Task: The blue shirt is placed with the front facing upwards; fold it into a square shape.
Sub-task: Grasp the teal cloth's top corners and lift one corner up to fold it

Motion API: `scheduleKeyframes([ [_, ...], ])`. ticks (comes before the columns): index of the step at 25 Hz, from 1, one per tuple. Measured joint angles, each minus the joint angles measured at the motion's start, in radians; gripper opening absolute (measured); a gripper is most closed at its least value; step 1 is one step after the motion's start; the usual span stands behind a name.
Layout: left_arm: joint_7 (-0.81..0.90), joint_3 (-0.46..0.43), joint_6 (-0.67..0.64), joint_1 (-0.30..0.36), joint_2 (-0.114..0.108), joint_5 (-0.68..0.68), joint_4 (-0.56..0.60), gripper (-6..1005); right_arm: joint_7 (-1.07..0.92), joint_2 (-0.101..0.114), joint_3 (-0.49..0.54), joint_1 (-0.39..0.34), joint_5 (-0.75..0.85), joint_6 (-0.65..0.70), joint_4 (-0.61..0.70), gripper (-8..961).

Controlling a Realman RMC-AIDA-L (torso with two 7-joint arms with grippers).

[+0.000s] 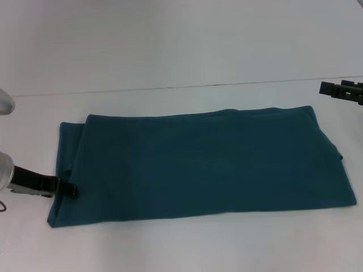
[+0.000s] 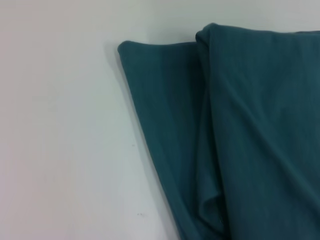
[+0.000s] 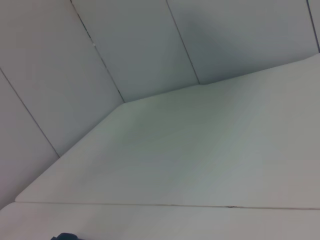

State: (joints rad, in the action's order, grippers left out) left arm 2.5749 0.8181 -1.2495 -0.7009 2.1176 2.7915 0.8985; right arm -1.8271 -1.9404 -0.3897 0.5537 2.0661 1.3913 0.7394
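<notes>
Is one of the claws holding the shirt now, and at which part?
The left claw touches the blue shirt at its left edge, near the front corner; a real grip cannot be told. The right claw is away, holding nothing.

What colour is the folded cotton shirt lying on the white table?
Plain dark teal-blue; the folded cotton shirt shows no lettering on its upper side, clearest in the head view.

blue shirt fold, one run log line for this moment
blue shirt: folded into long band on table | left pincer: at shirt's left edge | right pincer: off shirt, far right

Bare table point(image 1: 170, 243) around blue shirt point(image 1: 198, 170)
</notes>
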Motion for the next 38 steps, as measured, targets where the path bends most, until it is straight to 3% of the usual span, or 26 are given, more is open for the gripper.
scheduleKeyframes([
  [38,-0.011,0.01,-0.009,-0.031,0.028,-0.014,0.0,660,0.002,0.0,0.0,-0.005,-0.01,0.003,0.0,916],
])
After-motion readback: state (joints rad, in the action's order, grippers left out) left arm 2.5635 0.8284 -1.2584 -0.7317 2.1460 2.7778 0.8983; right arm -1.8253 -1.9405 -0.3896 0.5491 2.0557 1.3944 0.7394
